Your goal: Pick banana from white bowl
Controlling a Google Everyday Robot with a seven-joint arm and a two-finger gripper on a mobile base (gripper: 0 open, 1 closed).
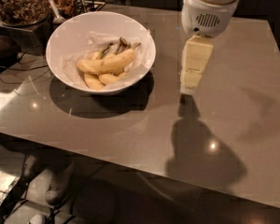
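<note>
- The gripper [189, 87] hangs in the upper middle of the frame, right of centre, pointing down, with its tip over the table [242, 120]; whether it touches the surface cannot be told.
- Whether it is released or clenched cannot be told from this angle. It appears as one cream-coloured stack, and it holds nothing that can be seen.
- Directly above it is the arm's rounded white wrist housing [206, 10], with a small vent grille facing the camera, reaching up to the top edge.
- Its dark shadow [200, 148] lies on the glossy grey-brown table just below the tip and spreads toward the lower right.
- To the left of the gripper and well apart from it, the white bowl [67, 34] stands on the table in the upper left.
- Inside the bowl, on crinkled white paper [141, 43], the banana [107, 63] lies across the middle, its stem end toward the upper right.
- Shorter bananas [99, 80] lie under and in front of it, touching it.
- In the upper left corner, behind the bowl, is a glass jar of nuts [16, 3], with a utensil [53, 10] just beside it.
- Dark cables [18, 71] run along the left edge.
</note>
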